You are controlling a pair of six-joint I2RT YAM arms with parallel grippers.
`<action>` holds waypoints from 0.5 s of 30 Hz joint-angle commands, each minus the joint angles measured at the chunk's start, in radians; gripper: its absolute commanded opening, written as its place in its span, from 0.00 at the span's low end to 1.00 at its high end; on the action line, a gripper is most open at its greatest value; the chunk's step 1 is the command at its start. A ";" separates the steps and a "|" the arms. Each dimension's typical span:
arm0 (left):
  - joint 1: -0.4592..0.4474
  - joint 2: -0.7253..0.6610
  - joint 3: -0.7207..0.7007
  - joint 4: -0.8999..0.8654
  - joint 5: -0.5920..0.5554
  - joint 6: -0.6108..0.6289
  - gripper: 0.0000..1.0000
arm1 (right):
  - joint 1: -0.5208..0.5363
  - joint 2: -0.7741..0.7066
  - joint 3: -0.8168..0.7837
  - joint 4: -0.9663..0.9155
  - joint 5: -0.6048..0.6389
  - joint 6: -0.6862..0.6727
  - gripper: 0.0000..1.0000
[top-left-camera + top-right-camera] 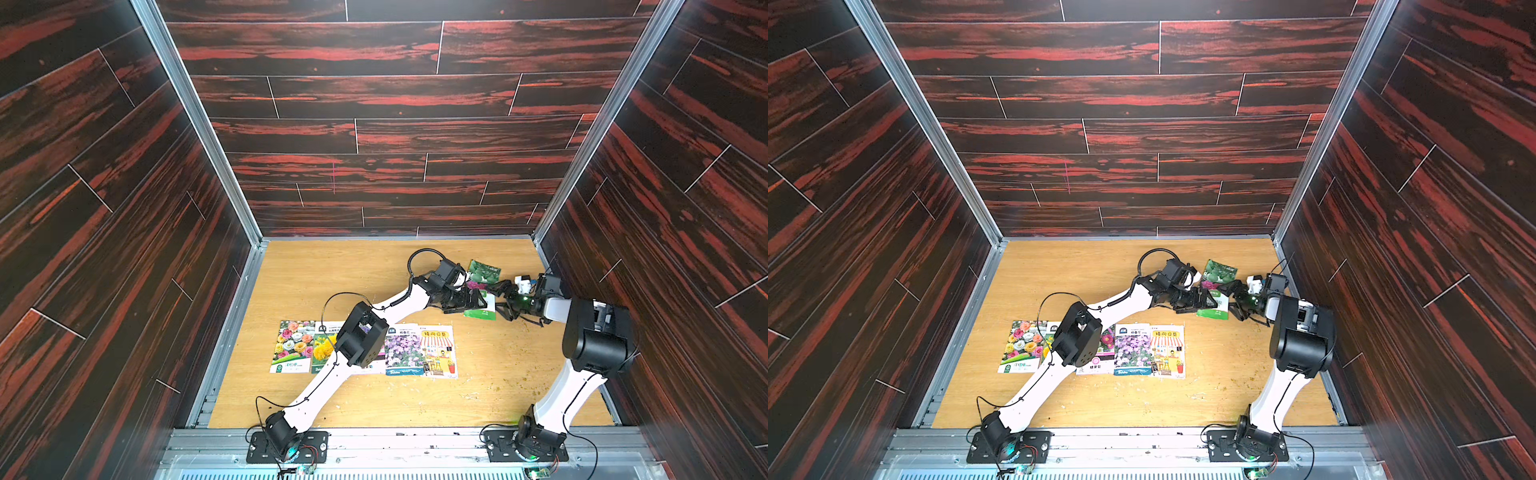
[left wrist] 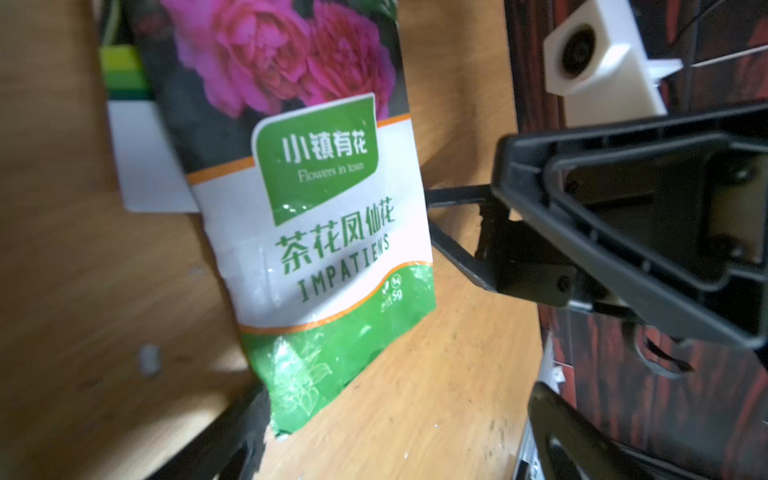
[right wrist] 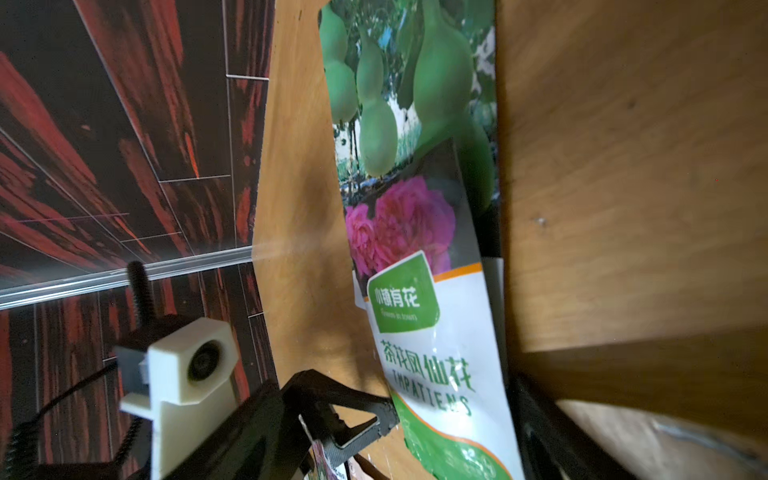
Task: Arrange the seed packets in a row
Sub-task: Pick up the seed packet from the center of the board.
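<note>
On the table [image 1: 316, 282], toward front centre: row of five seed packets [image 1: 404, 349], edge to edge, middle part hidden under the left arm [image 1: 361, 338]. Behind and right of the row: impatiens packet [image 1: 489, 305], overlapping the near end of the gourd packet [image 1: 484, 271]. Just beside it, at left the left gripper [image 1: 473, 301], at right the right gripper [image 1: 503, 301].

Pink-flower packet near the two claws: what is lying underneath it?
The green gourd packet lies partly under the pink-flower packet, with its gourd picture sticking out. A white edge peeks out too. Anything else beneath is covered.
</note>
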 commanded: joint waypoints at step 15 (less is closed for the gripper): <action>0.026 -0.059 0.008 -0.205 -0.045 0.077 0.98 | 0.050 -0.149 -0.161 -0.020 0.014 0.028 0.00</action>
